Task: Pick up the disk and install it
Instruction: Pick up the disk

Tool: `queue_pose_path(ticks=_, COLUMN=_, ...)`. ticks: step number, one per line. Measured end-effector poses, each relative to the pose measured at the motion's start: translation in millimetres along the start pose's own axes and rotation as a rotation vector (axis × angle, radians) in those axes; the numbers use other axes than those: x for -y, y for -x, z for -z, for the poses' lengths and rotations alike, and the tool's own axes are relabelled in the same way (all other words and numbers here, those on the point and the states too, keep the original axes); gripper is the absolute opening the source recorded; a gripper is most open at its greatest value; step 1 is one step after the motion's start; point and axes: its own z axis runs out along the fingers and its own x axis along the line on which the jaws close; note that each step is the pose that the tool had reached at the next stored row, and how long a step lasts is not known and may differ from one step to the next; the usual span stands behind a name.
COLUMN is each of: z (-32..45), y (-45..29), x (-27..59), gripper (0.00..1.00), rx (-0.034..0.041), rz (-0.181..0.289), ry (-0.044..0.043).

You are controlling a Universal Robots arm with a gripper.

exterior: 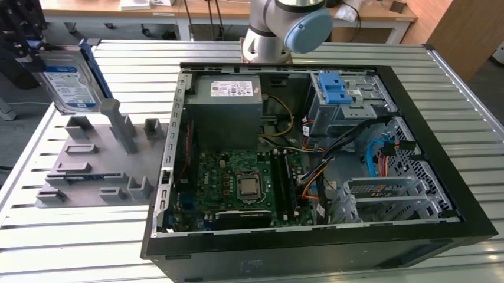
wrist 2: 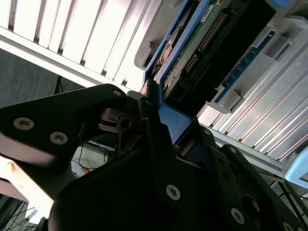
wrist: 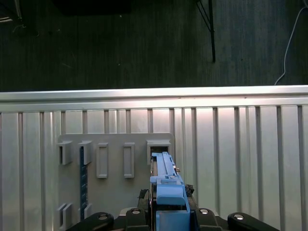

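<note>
Silver with a blue bracket, the disk [exterior: 69, 85] stands upright just above the grey rack [exterior: 94, 159]. We see the black hand [wrist: 166, 195] clamped on it. Beside the rack, an open computer case [exterior: 315, 147] lies on the slatted tabletop [exterior: 79, 236].

Slatted table [exterior: 79, 247] bears 1 seemingly plastic rack [exterior: 87, 171] and 1 computer case [exterior: 315, 254].
</note>
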Motion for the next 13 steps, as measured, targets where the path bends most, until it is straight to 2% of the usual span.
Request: queue_pose_path(ticks=13, z=7.0, y=0.1, x=0.0, gripper=0.36, rx=0.0, rz=0.0, ry=0.0)
